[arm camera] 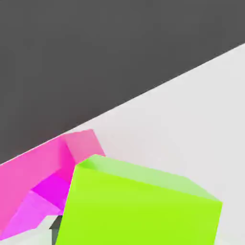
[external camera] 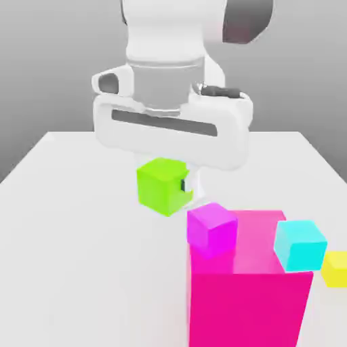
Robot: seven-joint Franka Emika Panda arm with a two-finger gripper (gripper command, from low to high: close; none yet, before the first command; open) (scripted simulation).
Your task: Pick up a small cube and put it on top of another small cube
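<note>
Pinching the lime-green cube (external camera: 160, 187) in the tool (external camera: 166, 184), pressed in against its sides. Holding it in the air over the white surface (external camera: 88, 251), beneath the white arm (external camera: 166, 34). Tilted a little in the exterior view, with a corner pointing down. Hanging near the magenta cube (external camera: 211, 230), higher up in the exterior view and toward its left, with a narrow gap between in that view; not stacked on any other cube. Below, in the exterior view, standing upright on the surface: a big pink block (external camera: 247, 308). At its top, toward the exterior view's left: the magenta cube. Toward the exterior view's right: a cyan cube (external camera: 299, 245), overlapping the block's edge in view; cannot tell how much rests on it. Farther toward that same side, beside the block and cut off by the picture's edge: a yellow cube (external camera: 336, 269).
</note>
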